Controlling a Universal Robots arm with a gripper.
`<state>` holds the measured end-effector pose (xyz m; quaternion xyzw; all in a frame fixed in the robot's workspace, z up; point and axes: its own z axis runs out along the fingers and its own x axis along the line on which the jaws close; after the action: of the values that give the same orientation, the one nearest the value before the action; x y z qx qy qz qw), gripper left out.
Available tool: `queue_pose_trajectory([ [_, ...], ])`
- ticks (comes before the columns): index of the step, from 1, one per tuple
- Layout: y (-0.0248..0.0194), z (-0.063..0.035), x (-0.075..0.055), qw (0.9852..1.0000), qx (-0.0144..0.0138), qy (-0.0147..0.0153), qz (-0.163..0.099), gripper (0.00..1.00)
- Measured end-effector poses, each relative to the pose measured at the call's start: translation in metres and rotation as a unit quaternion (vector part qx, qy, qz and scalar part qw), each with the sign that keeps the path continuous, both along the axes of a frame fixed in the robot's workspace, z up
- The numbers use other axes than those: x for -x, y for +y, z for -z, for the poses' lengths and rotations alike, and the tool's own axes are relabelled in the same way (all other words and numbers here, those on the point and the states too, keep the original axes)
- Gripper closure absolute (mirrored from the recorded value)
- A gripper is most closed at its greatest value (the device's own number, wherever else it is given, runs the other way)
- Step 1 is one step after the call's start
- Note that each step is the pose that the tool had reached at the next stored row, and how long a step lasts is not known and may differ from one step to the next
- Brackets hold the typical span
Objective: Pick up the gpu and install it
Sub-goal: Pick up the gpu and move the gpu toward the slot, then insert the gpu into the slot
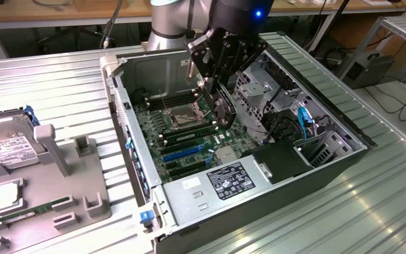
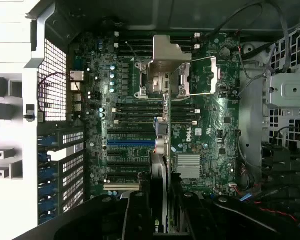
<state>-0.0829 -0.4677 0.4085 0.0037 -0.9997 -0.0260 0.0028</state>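
The gpu (image 1: pixel 224 108) hangs on edge inside the open computer case (image 1: pixel 129 111), a green card with its black round fan facing the exterior view's left. My gripper (image 1: pixel 215 84) is shut on its upper edge. The card's lower edge is well above the motherboard (image 1: pixel 188 135), near the CPU socket (image 1: pixel 186 115) and beyond the blue expansion slot (image 1: pixel 183 153). In the wrist view the gpu (image 2: pixel 160 165) shows edge-on between my black fingers (image 2: pixel 138 212), reaching out over the motherboard (image 2: pixel 209 120) beside the blue slot (image 2: pixel 130 142). My gripper (image 2: pixel 160 207) grips it from both sides.
The power supply (image 1: pixel 221 185) and a black shroud (image 1: pixel 280 159) fill the case's near end. Drive cages and cables (image 1: pixel 298 114) line the exterior view's right. Outside the case, a grey fixture tray (image 1: pixel 83 203) holds a hard drive (image 1: pixel 9 148), a CPU (image 1: pixel 2 196) and a memory stick (image 1: pixel 27 214).
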Motion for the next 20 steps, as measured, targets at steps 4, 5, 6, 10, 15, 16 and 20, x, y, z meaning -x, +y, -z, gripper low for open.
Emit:
queue_pose_trajectory([
  [4, 0.0000, -0.0001, 0.0000, 1.0000, 0.0001, 0.0000, 0.000, 0.74],
  [5, 0.0000, 0.0000, 0.0000, 1.0000, 0.0001, 0.0000, 0.000, 0.74],
  [6, 0.0000, -0.0001, 0.0000, 1.0000, 0.0001, 0.0000, 0.000, 0.74],
  [10, 0.0000, -0.0001, 0.0000, 1.0000, 0.0001, 0.0001, 0.000, 0.74],
  [15, 0.0000, -0.0001, 0.0000, 1.0000, 0.0001, 0.0001, -0.003, 0.74],
  [16, 0.0000, -0.0001, 0.0001, 0.9999, 0.0001, 0.0000, -0.011, 0.74],
  [20, 0.0001, 0.0001, 0.0000, 0.9980, 0.0000, -0.0002, -0.063, 0.74],
])
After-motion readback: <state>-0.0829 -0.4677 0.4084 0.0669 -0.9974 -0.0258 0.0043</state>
